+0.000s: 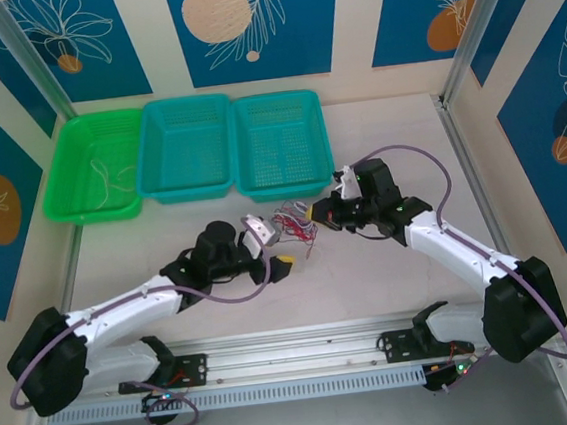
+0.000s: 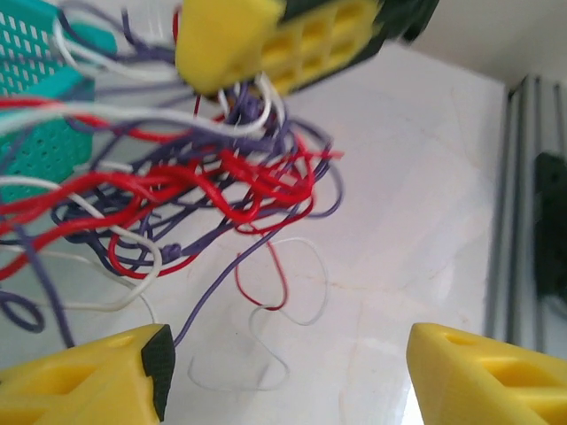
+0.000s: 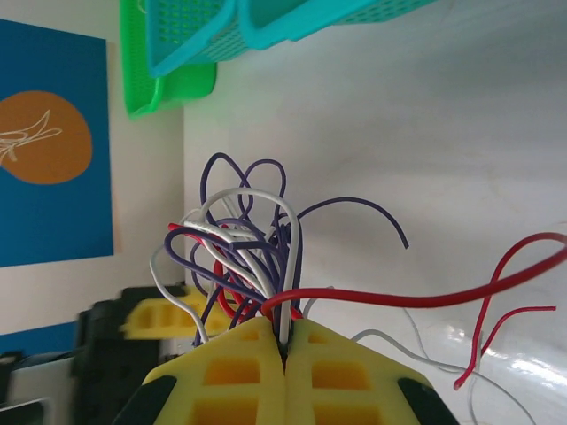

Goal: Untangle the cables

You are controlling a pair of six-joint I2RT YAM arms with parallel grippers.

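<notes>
On the white table (image 1: 372, 294), in front of the baskets (image 1: 187, 146), the tangled cables (image 1: 293, 224) are pinched by the clenched right gripper (image 3: 285, 332); the left gripper (image 2: 288, 372) is spread wide just beside them.

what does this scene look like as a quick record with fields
cables: red, white and purple wires in one tangle, between the two grippers
left gripper: open, facing the tangle
right gripper: shut on a bunch of strands from the tangle
green basket: holds a whitish wire
teal baskets: two, side by side, right of the green basket
</notes>
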